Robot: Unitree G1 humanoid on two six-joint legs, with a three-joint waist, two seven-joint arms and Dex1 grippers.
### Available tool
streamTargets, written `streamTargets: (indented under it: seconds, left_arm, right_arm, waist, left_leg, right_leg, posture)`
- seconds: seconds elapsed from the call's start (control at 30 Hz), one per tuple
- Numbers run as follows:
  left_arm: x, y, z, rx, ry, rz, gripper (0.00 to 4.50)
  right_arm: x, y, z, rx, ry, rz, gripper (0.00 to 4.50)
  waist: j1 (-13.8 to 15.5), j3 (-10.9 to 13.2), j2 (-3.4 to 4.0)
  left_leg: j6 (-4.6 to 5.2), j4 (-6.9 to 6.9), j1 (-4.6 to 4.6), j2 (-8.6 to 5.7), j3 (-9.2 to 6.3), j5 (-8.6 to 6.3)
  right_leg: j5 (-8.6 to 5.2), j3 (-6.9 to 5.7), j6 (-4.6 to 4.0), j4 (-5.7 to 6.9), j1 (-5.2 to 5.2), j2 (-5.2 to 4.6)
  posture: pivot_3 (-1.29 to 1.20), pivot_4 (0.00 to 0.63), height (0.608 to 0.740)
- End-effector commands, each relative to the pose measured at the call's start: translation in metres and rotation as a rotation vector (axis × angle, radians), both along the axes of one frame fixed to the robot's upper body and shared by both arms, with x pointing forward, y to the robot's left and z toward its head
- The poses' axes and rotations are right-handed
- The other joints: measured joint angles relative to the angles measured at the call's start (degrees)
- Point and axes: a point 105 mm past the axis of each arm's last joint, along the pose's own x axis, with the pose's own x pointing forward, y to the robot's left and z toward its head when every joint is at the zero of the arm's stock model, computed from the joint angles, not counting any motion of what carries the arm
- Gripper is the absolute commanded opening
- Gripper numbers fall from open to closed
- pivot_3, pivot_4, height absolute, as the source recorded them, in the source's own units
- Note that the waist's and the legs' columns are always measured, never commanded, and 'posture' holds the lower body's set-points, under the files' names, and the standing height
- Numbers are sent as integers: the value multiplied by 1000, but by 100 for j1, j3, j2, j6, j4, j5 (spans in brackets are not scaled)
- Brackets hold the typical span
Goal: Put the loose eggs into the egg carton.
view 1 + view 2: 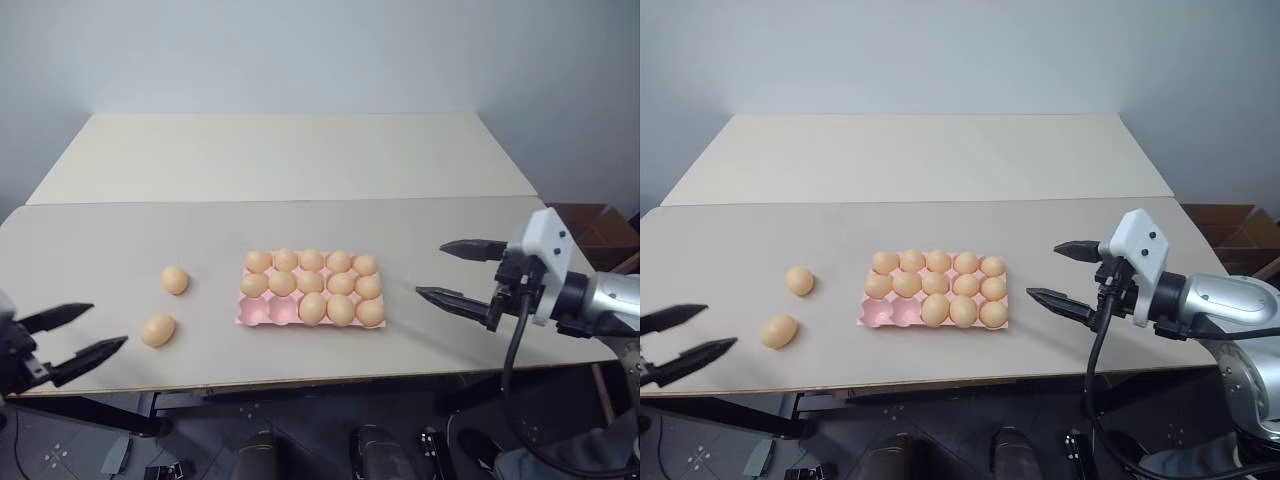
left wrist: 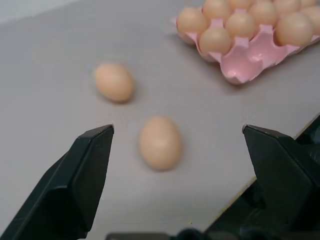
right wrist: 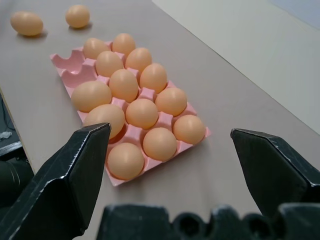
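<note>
Two loose eggs lie on the table left of the egg carton: one farther back (image 1: pixel 174 279) and one nearer the front edge (image 1: pixel 158 329). The pink egg carton (image 1: pixel 262 312) sits mid-table with several eggs in it, and its two front-left cups are empty. My left gripper (image 1: pixel 105 327) hovers open at the table's front-left edge, a short way left of the nearer egg (image 2: pixel 160 142), which lies ahead between its fingers. My right gripper (image 1: pixel 432 270) is open and empty, held above the table just right of the carton (image 3: pixel 67 62).
The grey table (image 1: pixel 100 240) meets a second, cream table (image 1: pixel 300 150) behind it. The front edge runs close to the nearer loose egg. A brown box (image 1: pixel 600 225) stands off the table's right side.
</note>
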Motion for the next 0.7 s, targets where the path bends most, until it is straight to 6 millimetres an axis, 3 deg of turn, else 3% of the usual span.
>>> streamTargets:
  seconds: [0.03, 0.4, 0.53, 0.7]
  left_arm:
    - [10, -12, -5, 36, -6, 52, 4500]
    - [45, -17, -49, 81, 243, 257, 4500]
    - [56, -15, -50, 87, 247, 298, 3635]
    - [61, -24, -36, 110, 163, 201, 2000]
  right_arm:
    - [-2, 5, 9, 4, -60, 24, 4479]
    - [-2, 4, 11, -18, -72, 43, 4479]
    - [-3, 3, 12, -18, -77, 30, 4500]
    - [-5, 1, 11, -16, -78, 14, 4500]
  waist:
    - [34, 0, 0]
    - [84, -1, -2]
    - [71, -1, -2]
    - [73, -1, -2]
  left_leg:
    - [0, 0, -1, -4, -2, 0]
    - [1, 1, -3, -19, -5, 1]
    - [1, 1, -2, -20, -9, 1]
    - [1, 1, -5, -23, -11, 1]
  right_leg:
    - [12, 0, -18, 0, 1, -3]
    - [31, 3, 4, 2, 0, 7]
    - [40, 4, 18, 3, 0, 9]
    - [40, 3, 17, 2, -1, 4]
  posture:
    - [0, 150, 740]
    - [0, 150, 740]
    - [0, 150, 740]
    - [0, 150, 740]
